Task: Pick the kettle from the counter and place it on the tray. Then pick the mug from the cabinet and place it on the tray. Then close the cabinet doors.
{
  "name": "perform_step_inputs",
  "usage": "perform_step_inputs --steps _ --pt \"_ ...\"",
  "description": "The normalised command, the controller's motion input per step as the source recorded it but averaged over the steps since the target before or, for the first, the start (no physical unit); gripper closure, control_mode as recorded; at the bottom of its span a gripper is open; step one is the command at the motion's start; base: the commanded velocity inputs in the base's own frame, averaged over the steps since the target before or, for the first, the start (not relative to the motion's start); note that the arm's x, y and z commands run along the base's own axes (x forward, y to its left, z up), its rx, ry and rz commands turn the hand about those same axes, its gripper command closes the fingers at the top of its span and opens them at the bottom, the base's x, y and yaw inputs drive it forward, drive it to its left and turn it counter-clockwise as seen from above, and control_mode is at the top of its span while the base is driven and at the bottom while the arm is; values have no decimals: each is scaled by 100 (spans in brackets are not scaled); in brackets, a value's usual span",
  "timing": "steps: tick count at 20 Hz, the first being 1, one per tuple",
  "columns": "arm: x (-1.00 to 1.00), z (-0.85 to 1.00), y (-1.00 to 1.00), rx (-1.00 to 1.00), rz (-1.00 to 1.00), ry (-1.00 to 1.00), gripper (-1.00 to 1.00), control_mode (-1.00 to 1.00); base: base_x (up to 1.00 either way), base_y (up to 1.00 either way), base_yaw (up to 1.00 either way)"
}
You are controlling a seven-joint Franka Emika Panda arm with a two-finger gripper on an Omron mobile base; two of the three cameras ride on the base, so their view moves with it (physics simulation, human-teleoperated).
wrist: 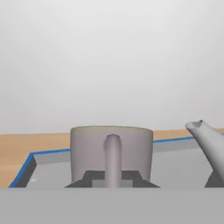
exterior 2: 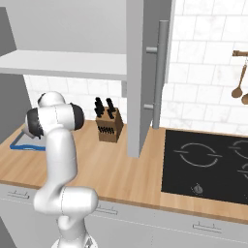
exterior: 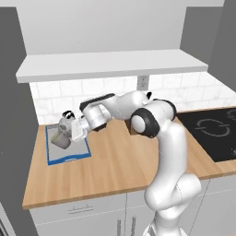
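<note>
The grey-beige mug (exterior: 60, 138) hangs tilted over the left part of the blue-rimmed grey tray (exterior: 69, 158) on the wooden counter (exterior: 120, 161). My gripper (exterior: 73, 133) reaches it from the right and is shut on the mug's handle. In the hand view the mug (wrist: 92, 148) faces me handle first, with the gripper (wrist: 112, 178) closed around the handle. I cannot tell whether the mug touches the tray (wrist: 26, 168). The silver kettle (exterior: 67, 120) stands on the tray just behind the mug; its spout (wrist: 209, 142) shows at the right.
The wall cabinet's white shelf floor (exterior: 110, 64) runs above the counter. One cabinet door (exterior 2: 140, 72) stands open, its bar handle (exterior 2: 161, 72) beside it. A brown knife block (exterior 2: 109, 125) stands by the wall. The black stovetop (exterior 2: 208, 164) lies at the right.
</note>
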Motion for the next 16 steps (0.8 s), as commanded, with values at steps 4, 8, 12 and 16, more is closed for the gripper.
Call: perform_step_inputs --steps 4,8,12,16 --pt "-13 -17 -34 0 0 0 100 -100 0 0 0" --pt "-2 -5 -36 0 0 0 100 -100 0 0 0" --pt "-7 -21 -42 0 0 0 100 -100 0 0 0" --pt "-8 -43 -39 0 0 -2 100 -100 0 0 0"
